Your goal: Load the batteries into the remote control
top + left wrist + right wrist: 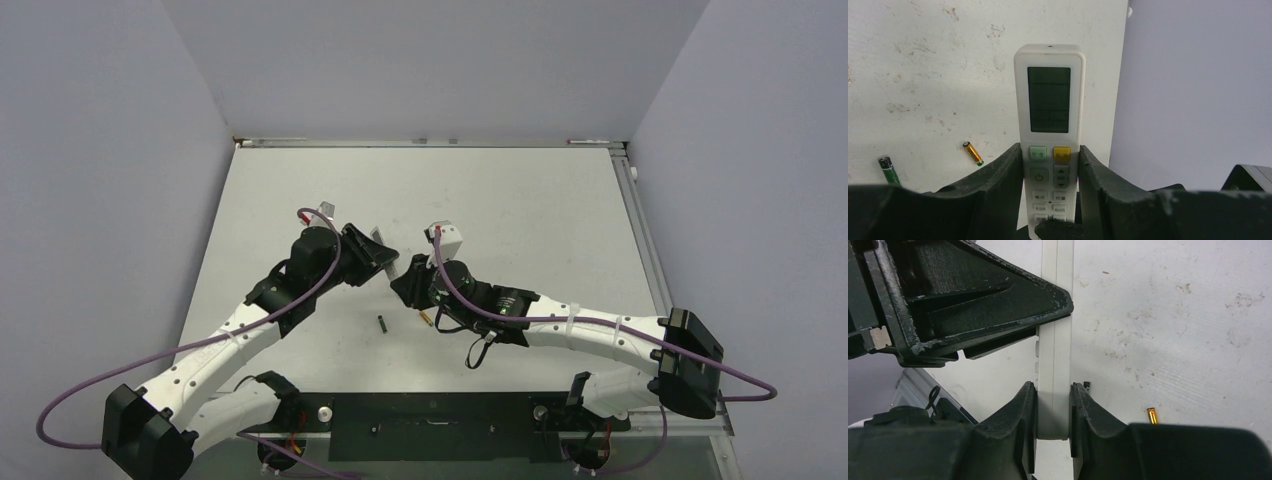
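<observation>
The white remote control (1049, 100), screen and buttons facing the left wrist camera, is held above the table between both grippers. My left gripper (1050, 150) is shut on its long sides at the button end. My right gripper (1053, 387) is shut on the end of the remote (1056, 340), seen edge-on. In the top view the grippers meet at the table's middle, around the remote (396, 266). The green battery (382, 323) and the copper-gold battery (424, 318) lie loose on the table just in front of them. Both also show in the left wrist view: green with a black end, gold (973, 153).
The white table (520, 220) is scuffed and stained. Grey walls enclose it at the back and on both sides. A black base rail (430, 412) runs along the near edge between the arm mounts. The gold battery (1151, 415) lies right of my right fingers.
</observation>
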